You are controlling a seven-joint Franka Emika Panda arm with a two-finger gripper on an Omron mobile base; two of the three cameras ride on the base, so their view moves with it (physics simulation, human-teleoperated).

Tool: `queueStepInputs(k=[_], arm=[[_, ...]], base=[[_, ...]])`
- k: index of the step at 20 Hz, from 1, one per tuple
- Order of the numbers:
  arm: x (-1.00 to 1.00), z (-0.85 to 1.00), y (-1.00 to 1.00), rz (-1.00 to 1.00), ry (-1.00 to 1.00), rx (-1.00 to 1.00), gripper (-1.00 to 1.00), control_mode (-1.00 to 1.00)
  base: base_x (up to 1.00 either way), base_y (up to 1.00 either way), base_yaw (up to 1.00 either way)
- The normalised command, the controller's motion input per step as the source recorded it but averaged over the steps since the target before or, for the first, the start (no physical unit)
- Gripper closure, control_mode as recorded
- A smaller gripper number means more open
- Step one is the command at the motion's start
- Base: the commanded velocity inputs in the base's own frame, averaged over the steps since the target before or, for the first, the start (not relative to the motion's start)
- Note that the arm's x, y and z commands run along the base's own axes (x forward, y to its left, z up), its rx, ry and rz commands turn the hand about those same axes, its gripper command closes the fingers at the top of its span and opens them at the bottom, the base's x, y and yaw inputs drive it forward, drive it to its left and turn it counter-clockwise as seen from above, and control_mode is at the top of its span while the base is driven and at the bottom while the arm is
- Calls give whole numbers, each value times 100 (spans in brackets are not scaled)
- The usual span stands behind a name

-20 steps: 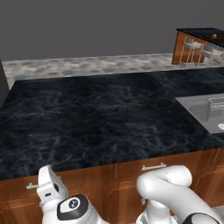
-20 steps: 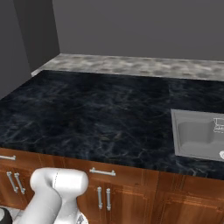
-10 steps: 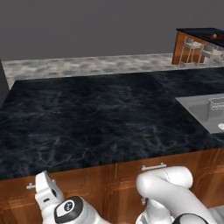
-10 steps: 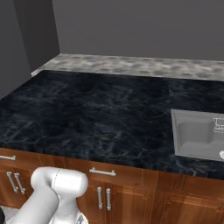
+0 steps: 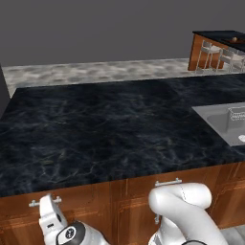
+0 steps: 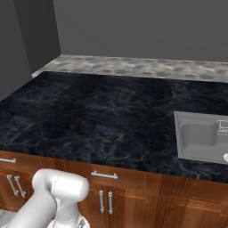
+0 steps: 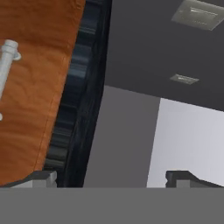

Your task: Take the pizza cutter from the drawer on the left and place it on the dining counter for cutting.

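Observation:
The drawer is the left reddish-brown front under the black marble counter, shut, with a horizontal silver bar handle; it shows too in the right base view. My gripper stands low in front of it, just below that handle, fingers pointing up. In the hand view the drawer front lies at the left with its handle, and my gripper is open with nothing between its fingertips. The pizza cutter is hidden. The dining counter is far off at the upper right.
A grey sink is set into the counter top at the right. A second drawer handle and cabinet doors with vertical handles lie under the counter. Pale chairs stand by the dining counter.
My gripper has sunk lower in front of the left drawer and drifted slightly left. Its jaws have stayed open. The counter and drawers have not moved.

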Motion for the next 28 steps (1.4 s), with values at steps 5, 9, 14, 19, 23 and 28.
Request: queueStepInputs(k=[5, 9, 14, 19, 23, 28], arm=[[4, -19, 6, 0, 4, 13, -100, -100], [16, -18, 4, 0, 9, 14, -100, -100], [29, -22, 1, 0, 18, 9, -100, -100], [34, -42, 0, 0, 11, 0, -100, -100], [32, -46, 1, 0, 1, -3, -100, -100], [7, -35, 19, 0, 0, -3, -100, -100]], base=[[0, 0, 0], [0, 0, 0], [0, 0, 0], [0, 0, 0], [0, 0, 0], [0, 0, 0]])
